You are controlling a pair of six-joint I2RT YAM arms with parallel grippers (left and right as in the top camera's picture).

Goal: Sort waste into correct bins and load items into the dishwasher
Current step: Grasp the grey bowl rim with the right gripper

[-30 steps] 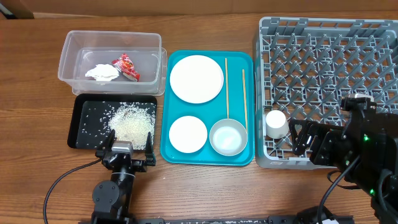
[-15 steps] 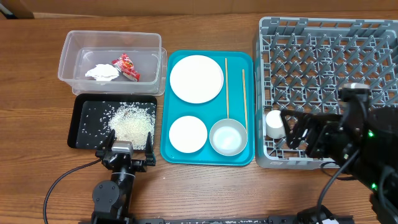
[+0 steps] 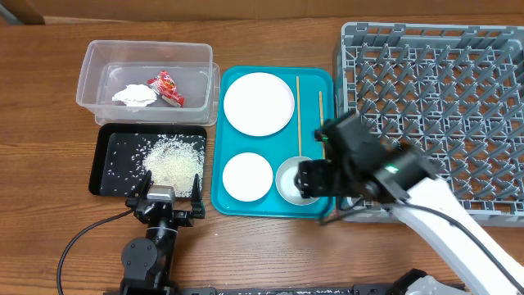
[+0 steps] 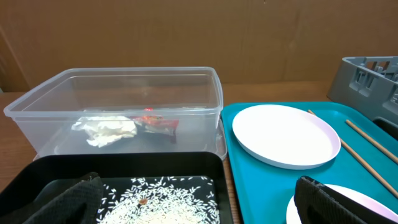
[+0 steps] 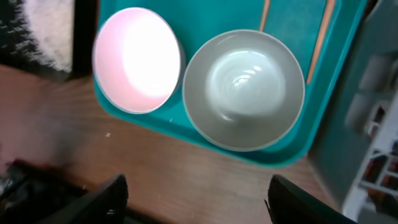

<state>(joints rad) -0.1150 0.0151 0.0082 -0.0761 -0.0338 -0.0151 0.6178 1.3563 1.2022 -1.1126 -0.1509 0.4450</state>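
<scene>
The clear tub (image 3: 90, 61) holds the red wrapper (image 3: 166, 88) and white napkin (image 3: 133, 95); both show in the left wrist view, wrapper (image 4: 158, 124), napkin (image 4: 106, 129). Rice (image 3: 172, 160) lies piled in the black tray (image 3: 98, 164). The large plate (image 3: 259, 102), small dish (image 3: 247, 176), bowl (image 3: 288, 182) and chopsticks (image 3: 299, 115) lie on the teal tray. My right gripper (image 5: 199, 211) is open and empty, above the tray's front edge by the bowl (image 5: 244, 87). My left gripper (image 3: 164, 205) is open at the black tray's front edge. The cup is hidden under my right arm.
The grey dish rack (image 3: 434, 90) fills the right side; its left edge touches the teal tray (image 3: 311, 82). My right arm crosses the rack's front-left corner. Bare wood table lies in front of the trays. A cable trails from the left gripper's wrist.
My right arm has swung left from the rack's front-left corner, where the cup stands, to above the bowl on the teal tray. The left arm has not moved.
</scene>
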